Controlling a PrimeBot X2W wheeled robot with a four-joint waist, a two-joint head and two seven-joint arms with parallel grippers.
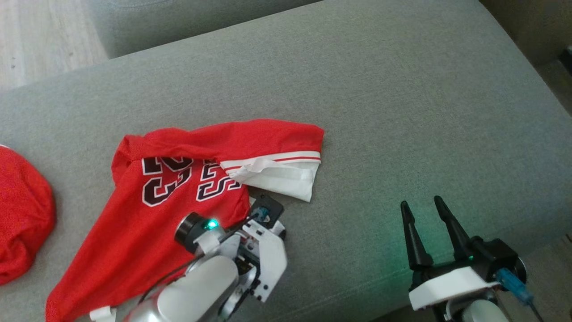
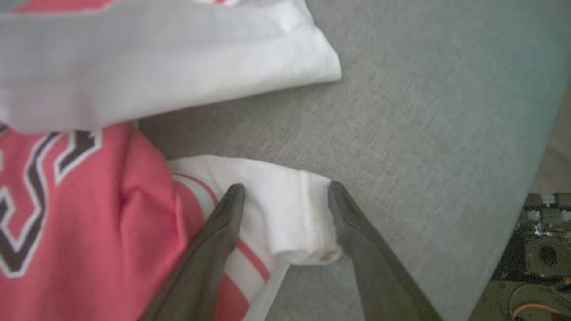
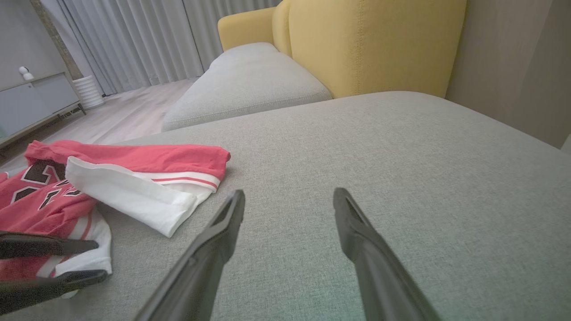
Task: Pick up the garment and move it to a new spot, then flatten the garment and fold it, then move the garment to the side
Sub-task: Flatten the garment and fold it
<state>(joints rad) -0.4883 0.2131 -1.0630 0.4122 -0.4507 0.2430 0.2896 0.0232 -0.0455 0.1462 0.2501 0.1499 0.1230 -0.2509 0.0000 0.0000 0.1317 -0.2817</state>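
The garment [image 1: 178, 197] is a red jersey with black-and-white numbers and white-trimmed sleeves, lying rumpled on the grey sofa cushion [image 1: 402, 112]. One sleeve is folded over its upper right part. My left gripper [image 2: 285, 191] points down at the garment's right edge, open, with a white sleeve cuff [image 2: 281, 214] lying between its fingers. In the head view its white wrist housing [image 1: 263, 255] covers those fingers. My right gripper [image 1: 421, 203] hovers open and empty over bare cushion to the right, well apart from the garment [image 3: 134, 178].
A second red cloth [image 1: 22, 214] lies at the cushion's far left. The cushion's front edge [image 1: 380, 286] runs close under both arms. Beyond it stand another grey cushion [image 3: 250, 84], a yellow backrest [image 3: 366, 40] and wooden floor [image 1: 40, 36].
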